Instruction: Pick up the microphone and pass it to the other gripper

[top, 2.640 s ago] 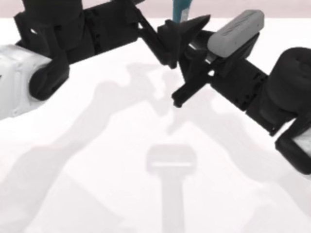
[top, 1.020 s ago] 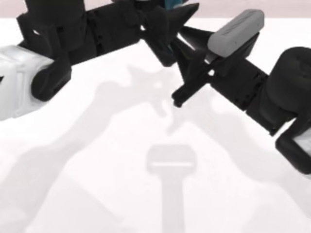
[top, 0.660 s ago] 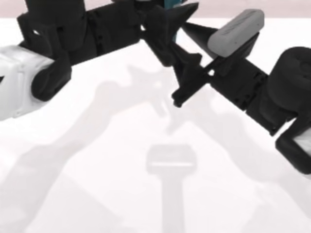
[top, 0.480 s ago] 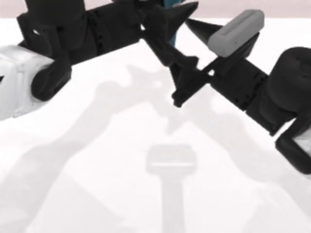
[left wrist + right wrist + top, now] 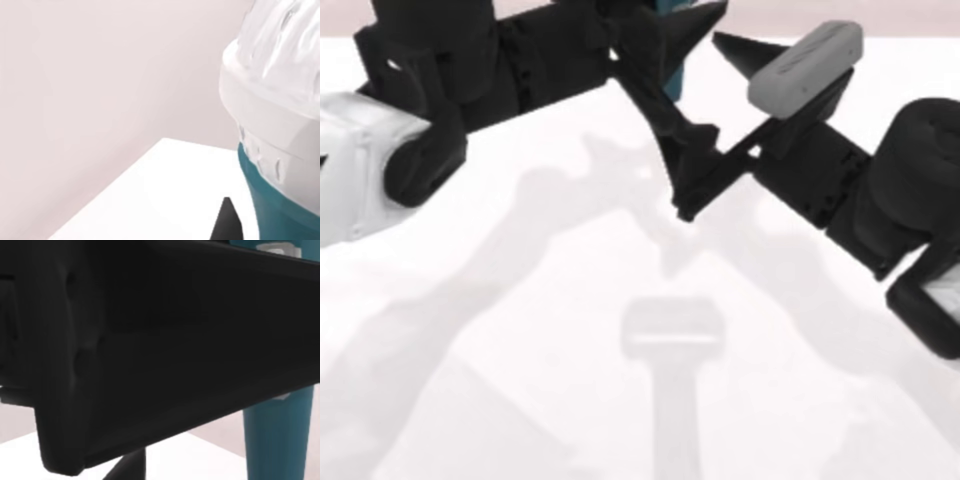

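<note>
Plain white bench (image 5: 520, 400), pale pinkish wall along its far edge, only grey shadows of the arms cast across its surface

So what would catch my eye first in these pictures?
Two black arms meet at the table's far edge, where a sliver of teal, the microphone, shows in the left end effector. The right end effector gapes beside it, fingers spread. In the left wrist view, the microphone's white-silver head looms huge.

left arm (image 5: 510, 60): chunky black links, white segment | right arm (image 5: 840, 180): black, grey rounded wrist block (image 5: 807, 65)
</note>
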Controlling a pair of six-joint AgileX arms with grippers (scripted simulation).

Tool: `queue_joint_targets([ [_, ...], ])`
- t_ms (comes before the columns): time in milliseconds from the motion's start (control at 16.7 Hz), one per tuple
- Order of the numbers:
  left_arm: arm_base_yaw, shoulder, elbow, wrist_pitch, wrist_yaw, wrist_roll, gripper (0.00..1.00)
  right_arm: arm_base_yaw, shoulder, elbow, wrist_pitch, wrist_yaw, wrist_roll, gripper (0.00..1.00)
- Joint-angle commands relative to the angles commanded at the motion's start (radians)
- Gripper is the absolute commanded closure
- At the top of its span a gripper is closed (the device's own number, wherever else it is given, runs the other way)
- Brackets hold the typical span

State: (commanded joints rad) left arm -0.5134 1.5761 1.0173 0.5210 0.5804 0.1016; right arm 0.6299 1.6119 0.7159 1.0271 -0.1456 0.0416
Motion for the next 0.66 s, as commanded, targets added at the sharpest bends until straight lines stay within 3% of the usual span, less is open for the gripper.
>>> queue_joint_targets([
  [180,0.012,-0.010,-0.002,-0.002,0.009,0.004,1.00,-0.007,-0.012,-0.019,0.000,0.001,-0.002,0.00],
  [660,0.161,-0.081,-0.069,-0.012,0.136,0.009,1.00,-0.036,-0.245,-0.269,0.018,-0.044,0.003,0.00],
])
